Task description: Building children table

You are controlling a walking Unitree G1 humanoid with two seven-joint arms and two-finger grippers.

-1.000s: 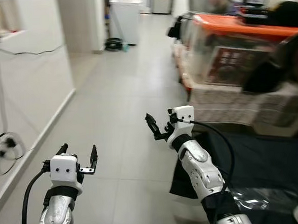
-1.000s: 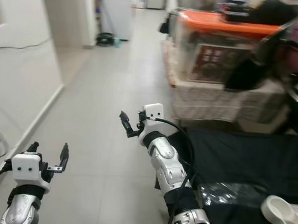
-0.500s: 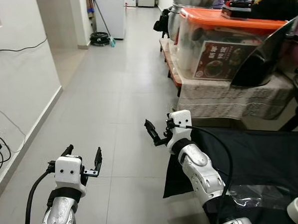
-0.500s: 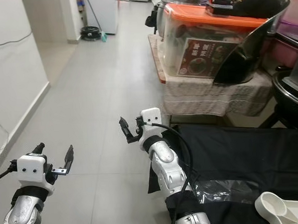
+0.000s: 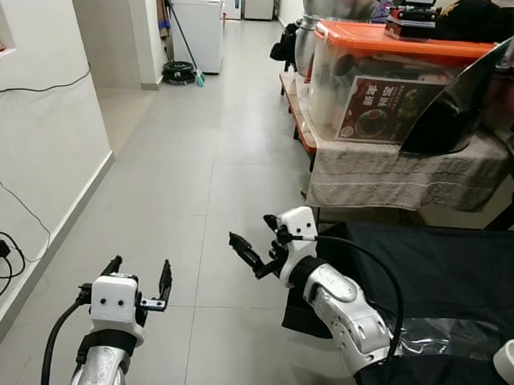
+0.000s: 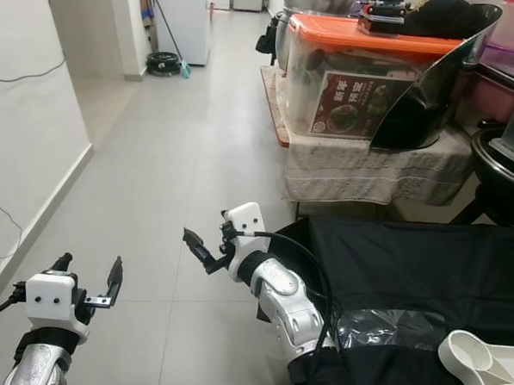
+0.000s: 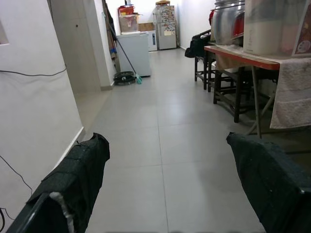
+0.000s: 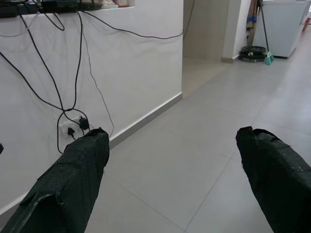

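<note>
Ahead, a long hallway of pale grey floor tiles (image 5: 195,161) runs away from the robot, wide and bare down its middle. Its left edge is a white wall (image 5: 39,143) with a skirting board, loose cables hanging down it and a plug socket (image 8: 73,127) low near the floor. The far end narrows toward a white chest freezer (image 5: 198,19), with a coiled hose (image 5: 182,71) and a broom beside it.

On the right edge stands a low table draped with a striped towel (image 5: 403,180), its hem hanging over the side. On it sit a clear storage bin with an orange lid (image 5: 380,70) and a curved black panel (image 5: 459,104) leaning against the bin. Nearer the robot a black sheet (image 5: 451,269) covers something raised, its corner reaching out onto the tiles, with a white moulded plastic piece (image 6: 477,362) at its near edge, possibly a part of the children's table, though I cannot tell for sure.

Both arms are held out over the open floor. The left gripper (image 5: 141,280) hangs low near the left wall side, fingers spread apart, holding nothing. The right gripper (image 5: 253,255) is raised just beside the corner of the black sheet, turned toward the wall, its fingers (image 8: 73,179) also wide apart and empty.
</note>
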